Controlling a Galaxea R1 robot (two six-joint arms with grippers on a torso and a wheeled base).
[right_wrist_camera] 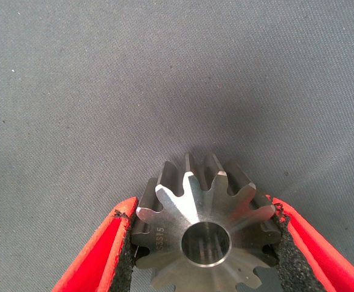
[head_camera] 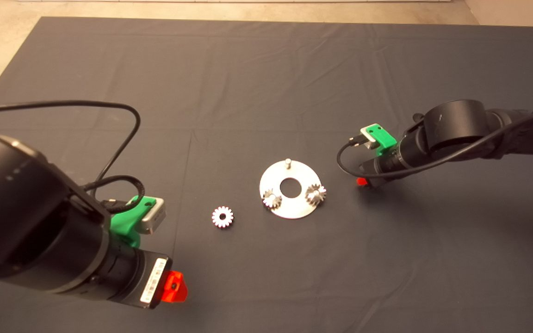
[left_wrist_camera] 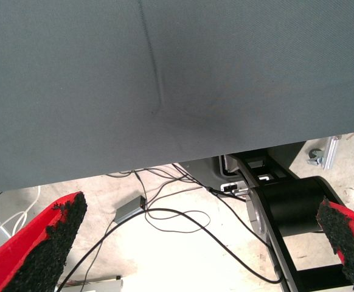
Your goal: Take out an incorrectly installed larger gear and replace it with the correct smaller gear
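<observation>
Your left gripper (head_camera: 174,286) hangs nearest, fingers spread wide and empty, at the surface's (head_camera: 266,83) near left edge. Your right gripper (right_wrist_camera: 204,243) clamps the larger gear (right_wrist_camera: 204,234), just right of the round plate (head_camera: 275,175). The plate carries two small gears (head_camera: 271,199); the smaller gear (head_camera: 222,216) lies loose beside its left.

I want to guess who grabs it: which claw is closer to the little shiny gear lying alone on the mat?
Left. The left claw hangs near the small gear; the right claw, holding the larger gear, sits beyond the round plate.
</observation>
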